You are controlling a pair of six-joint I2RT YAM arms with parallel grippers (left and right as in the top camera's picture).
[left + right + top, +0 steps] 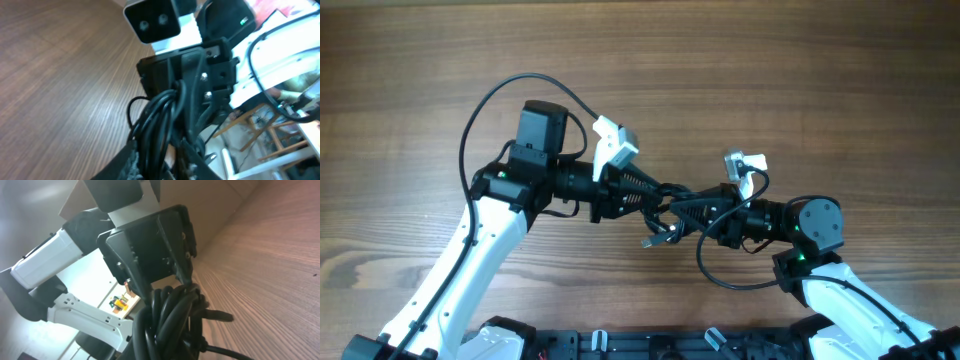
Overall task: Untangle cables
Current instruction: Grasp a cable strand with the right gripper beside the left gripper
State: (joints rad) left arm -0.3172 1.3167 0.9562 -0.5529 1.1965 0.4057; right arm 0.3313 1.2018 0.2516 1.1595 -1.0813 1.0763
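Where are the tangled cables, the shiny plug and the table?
cables (672, 208), overhead view, middle of the black bunch
plug (655, 239), overhead view, its silvery end
table (420, 80), overhead view, bare wood at upper left

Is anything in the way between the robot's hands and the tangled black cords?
No, nothing visible is in the way. The right gripper is shut on the cords, and the left gripper is right at the same bundle from the other side.
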